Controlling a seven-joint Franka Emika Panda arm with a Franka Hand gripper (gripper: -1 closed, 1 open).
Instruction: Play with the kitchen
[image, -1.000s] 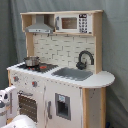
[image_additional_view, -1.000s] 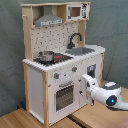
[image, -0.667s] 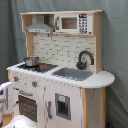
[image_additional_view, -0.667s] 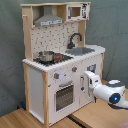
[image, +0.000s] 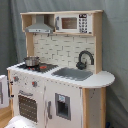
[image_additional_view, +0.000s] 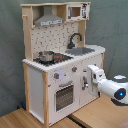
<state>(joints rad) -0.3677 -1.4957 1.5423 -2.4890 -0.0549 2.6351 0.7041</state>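
1. First exterior view: the kitchen (image: 60, 70) fills the frame, standing upright w/ a grey curtain behind it. We see the hood (image: 39, 25) and microwave (image: 74, 23) up top, and a small pot (image: 31, 61) on the hob beside the sink (image: 75, 74) and black tap (image: 85, 59). The oven door (image: 28, 107) sits low on the first exterior view's left. Arm not clearly visible here.
2. Second exterior view: the kitchen stands on a wooden floor (image_additional_view: 30, 120). The arm comes in from the second exterior view's right, and its end effector (image_additional_view: 86, 82) sits well clear of the front cupboard door and its handle. It is spread, not pinching anything.
3. Handling, our judgement: the body is rigid board, too big and prob too heavy to lift, so we work its moving parts only.
4. Holds: door handles, knobs (image_additional_view: 56, 76), tap. These are small and smooth, so slip is likely. Pull along each hinge arc; a hard tug could tip or shift the unit.
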